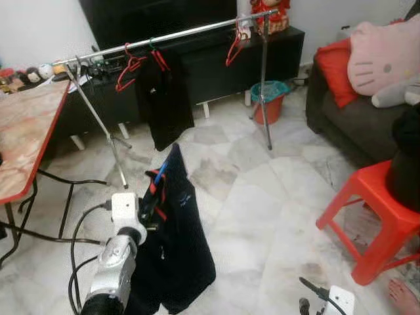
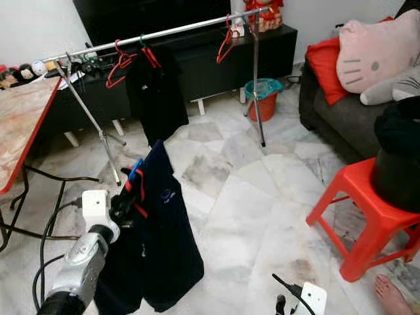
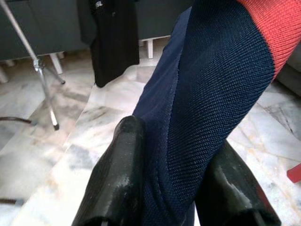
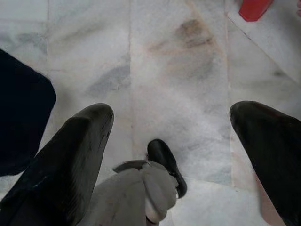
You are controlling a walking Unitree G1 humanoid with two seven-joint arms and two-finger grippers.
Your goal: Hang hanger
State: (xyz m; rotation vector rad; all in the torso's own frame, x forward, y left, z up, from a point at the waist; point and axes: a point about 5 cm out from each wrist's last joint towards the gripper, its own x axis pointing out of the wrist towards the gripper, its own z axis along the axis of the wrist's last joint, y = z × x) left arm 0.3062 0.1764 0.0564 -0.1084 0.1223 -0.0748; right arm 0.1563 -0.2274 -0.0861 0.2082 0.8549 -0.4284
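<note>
A navy garment [image 1: 178, 243] with red trim hangs on a hanger whose blue hook [image 1: 161, 173] sticks up at its top. My left gripper [image 1: 149, 211] is shut on it just below the hook, and the cloth fills the gap between the fingers [image 3: 124, 155] in the left wrist view. The garment's hem hangs clear above the marble floor. Well beyond it stands a silver clothes rail [image 1: 177, 34] carrying a black shirt [image 1: 164, 98] and red hangers [image 1: 129, 67]. My right gripper [image 4: 171, 117] hangs low at the right, open over bare floor.
A red plastic stool [image 1: 371, 210] with a dark bundle stands at the right, a person's foot [image 1: 400, 295] beside it. A sofa [image 1: 354, 118] with cushions is behind. An orange bin [image 1: 269, 98] sits by the rail's right leg. A folding table [image 1: 26, 131] with metal legs is left.
</note>
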